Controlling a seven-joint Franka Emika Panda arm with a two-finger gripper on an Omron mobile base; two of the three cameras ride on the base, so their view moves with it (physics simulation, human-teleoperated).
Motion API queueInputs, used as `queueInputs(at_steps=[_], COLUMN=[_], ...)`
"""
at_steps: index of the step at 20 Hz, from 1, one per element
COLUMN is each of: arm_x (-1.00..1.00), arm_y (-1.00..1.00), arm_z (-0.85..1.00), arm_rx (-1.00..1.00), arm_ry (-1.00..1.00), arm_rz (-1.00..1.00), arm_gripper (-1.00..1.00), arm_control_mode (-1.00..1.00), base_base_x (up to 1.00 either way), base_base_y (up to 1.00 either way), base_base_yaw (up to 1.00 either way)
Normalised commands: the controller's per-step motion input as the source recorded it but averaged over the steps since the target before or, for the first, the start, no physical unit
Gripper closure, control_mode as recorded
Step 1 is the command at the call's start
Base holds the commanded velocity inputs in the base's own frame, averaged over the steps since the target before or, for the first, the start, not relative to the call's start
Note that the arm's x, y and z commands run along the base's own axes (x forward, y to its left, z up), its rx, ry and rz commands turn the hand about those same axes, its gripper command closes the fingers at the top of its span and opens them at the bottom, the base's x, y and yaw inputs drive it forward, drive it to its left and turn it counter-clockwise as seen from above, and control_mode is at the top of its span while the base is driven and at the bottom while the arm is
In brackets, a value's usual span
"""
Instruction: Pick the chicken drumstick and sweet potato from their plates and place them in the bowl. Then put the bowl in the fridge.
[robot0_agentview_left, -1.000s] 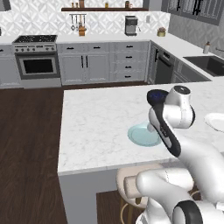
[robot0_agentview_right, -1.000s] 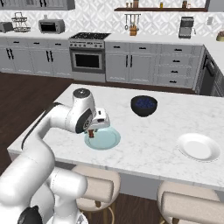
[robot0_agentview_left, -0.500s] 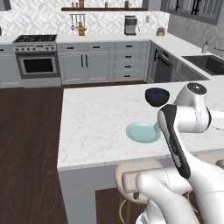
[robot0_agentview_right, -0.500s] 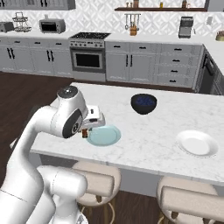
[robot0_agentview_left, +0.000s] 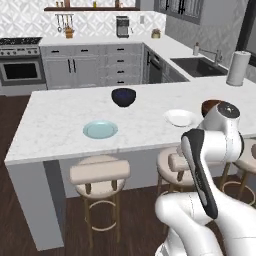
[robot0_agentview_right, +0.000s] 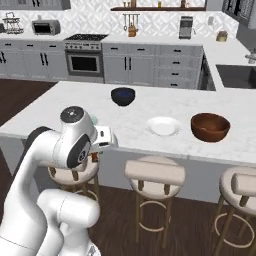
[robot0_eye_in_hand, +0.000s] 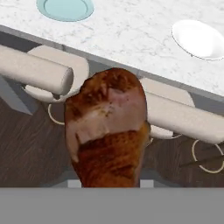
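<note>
The hand view is close on the chicken drumstick (robot0_eye_in_hand: 107, 131), reddish-brown with its thick end up, and my fingertips are hidden behind it. My gripper (robot0_agentview_right: 95, 154) is shut on it. It hangs in front of the counter's near edge, above the stools. The pale teal plate (robot0_agentview_left: 100, 129) and the white plate (robot0_agentview_left: 180, 118) both lie bare on the marble counter. The wooden bowl (robot0_agentview_right: 210, 126) stands to the right of the white plate (robot0_agentview_right: 163, 126) and looks empty. The sweet potato and the fridge are out of view.
A dark blue-black bowl (robot0_agentview_right: 123, 96) stands further back on the counter (robot0_agentview_right: 150, 107). Padded stools (robot0_agentview_right: 155, 172) line the near side, below the gripper. A sink (robot0_agentview_left: 200, 66) and a paper towel roll (robot0_agentview_left: 238, 68) are at the far right, and an oven range (robot0_agentview_right: 85, 62) is at the back.
The whole picture has shifted, so the base has driven back and sideways. The gripper, still holding the drumstick, has come off the teal plate to the counter's near edge.
</note>
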Motion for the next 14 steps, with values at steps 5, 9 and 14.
queueInputs(at_steps=[5,9,14], arm_x=[0.0,0.0,0.0], arm_y=[0.0,0.0,0.0], arm_z=[0.0,0.0,0.0], arm_rx=[0.0,0.0,0.0], arm_ry=[0.0,0.0,0.0], arm_rz=[0.0,0.0,0.0], arm_gripper=[1.0,1.0,1.0], arm_control_mode=[1.0,1.0,1.0], base_base_x=[-0.02,0.25,0.75], base_base_y=[-1.0,-0.97,-0.39], base_base_yaw=[0.0,0.0,0.0])
